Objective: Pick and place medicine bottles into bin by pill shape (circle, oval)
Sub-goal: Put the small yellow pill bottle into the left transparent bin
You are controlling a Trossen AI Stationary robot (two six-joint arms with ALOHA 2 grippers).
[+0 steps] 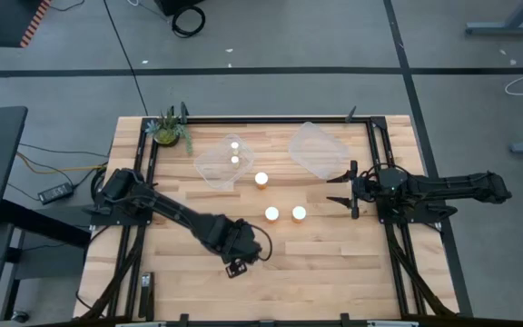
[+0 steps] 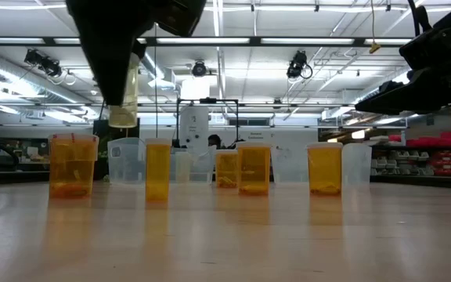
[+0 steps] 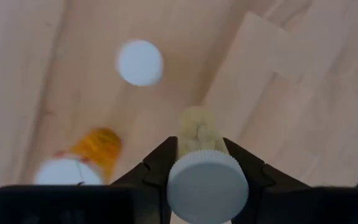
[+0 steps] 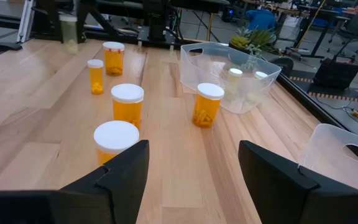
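Left pincer (image 3: 207, 163) is clamped on a small pale bottle (image 3: 199, 134) w/ a white cap, fingers (image 3: 160, 163) pressed to both sides just under the cap. From the low view that bottle (image 2: 123, 98) hangs clear above the bench (image 1: 334, 263), not touching it. Landmark: the clear bin (image 1: 221, 162) near the plant (image 1: 169, 129). Held bottle and left pincer (image 1: 237, 266) are well apart from that bin, toward the front edge of the bench.

Right pincer (image 4: 191, 165) stands w/ fingers apart, nothing between them, hovering to the right of the landmark bin, just beside a second clear bin (image 1: 317, 150) that sits tilted on the bench.

Inside the landmark bin: two white-capped bottles (image 1: 234, 153), one behind the other. Just beside its near corner stands one orange bottle (image 1: 261, 179). Two more orange bottles (image 1: 284, 214) stand side by side farther out from the bin, between it and the left pincer, upright, apart from each other. Right wrist view also shows a thin orange bottle (image 4: 96, 76) and a wider one (image 4: 113, 58) beyond them, near the left arm.

Low view: orange bottles lined up upright across the bench, caps on.
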